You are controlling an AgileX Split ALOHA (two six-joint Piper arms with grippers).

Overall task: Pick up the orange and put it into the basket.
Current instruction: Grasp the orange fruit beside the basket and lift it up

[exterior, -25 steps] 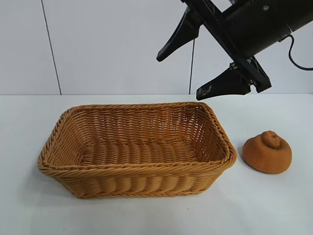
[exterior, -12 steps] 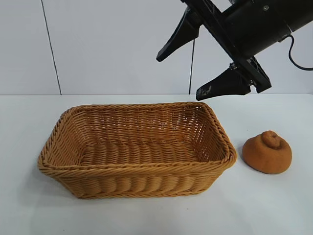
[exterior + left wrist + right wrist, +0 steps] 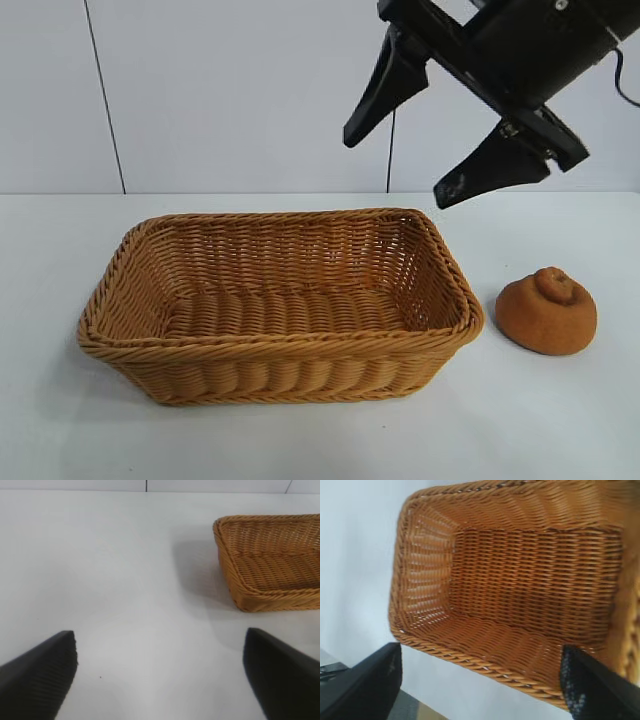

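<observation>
White table stretches under me, with pale wall panels behind it. Going from the left of the exterior view: my left gripper does not appear in that view at all; its own wrist camera shows it high over bare table, its two dark fingers spread wide with nothing between them, and the basket's end sits off to one side, well apart from it.

Next comes the basket, a rectangular wicker one with sloping sides and a braided rim, standing upright in the middle of the table with nothing inside. My right wrist camera looks straight down into it, the woven floor showing bare.

Above the basket's right end hangs my right gripper, high in the air and tilted, its fingers wide apart and holding nothing. It touches neither the basket nor the fruit.

Farthest right lies the orange, resting on its flat base on the table, knobby bump up, just beside the basket's right end with a small gap between them.
</observation>
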